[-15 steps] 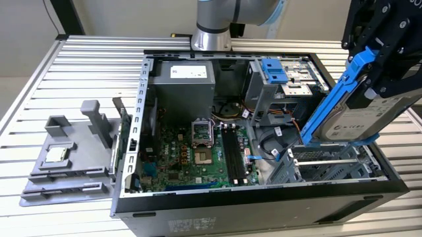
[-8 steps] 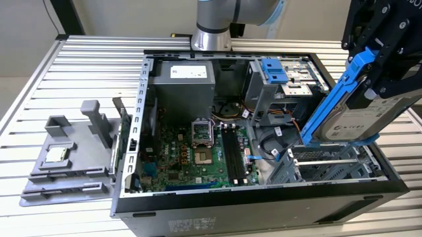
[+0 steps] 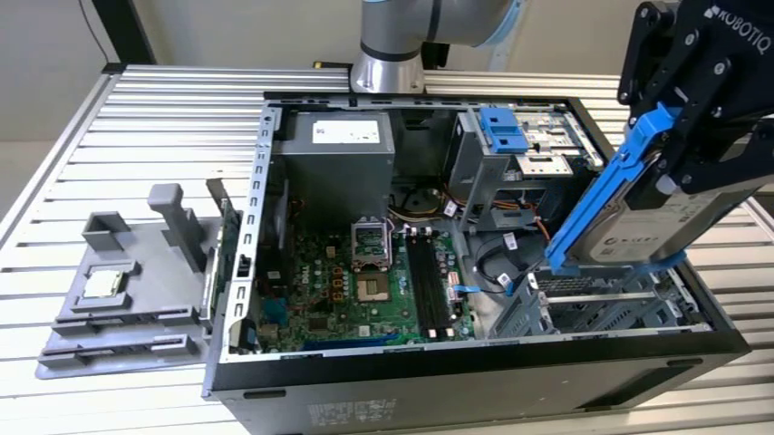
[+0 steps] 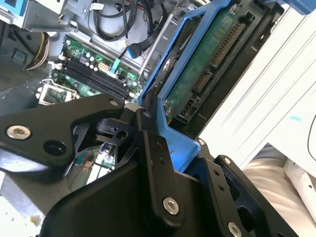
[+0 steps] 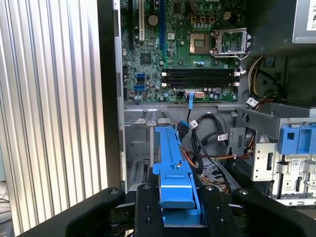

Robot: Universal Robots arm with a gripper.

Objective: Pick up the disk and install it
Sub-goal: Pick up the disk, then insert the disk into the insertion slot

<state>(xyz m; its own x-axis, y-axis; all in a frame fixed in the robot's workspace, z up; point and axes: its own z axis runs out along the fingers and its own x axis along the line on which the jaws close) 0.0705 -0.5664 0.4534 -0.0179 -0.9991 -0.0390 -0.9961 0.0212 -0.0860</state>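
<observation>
In the exterior view, I see the gripper [image 3: 680,177] at the exterior view's right, above the open computer case [image 3: 484,355]. Its fingers are closed in on the disk [image 3: 639,222], clamping it by the blue carrier's edges. The disk hangs steeply tilted, label side facing the camera. Its lower end dips toward the case's corner bay beside the black cables [image 3: 502,258]; I cannot tell whether it touches anything there. A blue bracket [image 3: 499,132] sits in the drive cage just behind. The motherboard [image 3: 351,272] lies in the middle of the case. A grey fixture [image 3: 121,290] stands on the slatted table [image 3: 145,118], well apart at the exterior view's left.

In the second wrist view, the gripper [image 4: 181,148] pinches the carrier from both sides. The disk [image 4: 207,59] shows its green circuit-board underside, with the motherboard [image 4: 89,74] beyond it.

In the first wrist view, the gripper [image 5: 180,213] holds the disk [image 5: 173,163] edge-on between its two black fingers [image 5: 145,207]. The disk is over the case's bare metal bay. The cables [image 5: 207,143] run just beside the disk, between it and the blue bracket [image 5: 296,138].
</observation>
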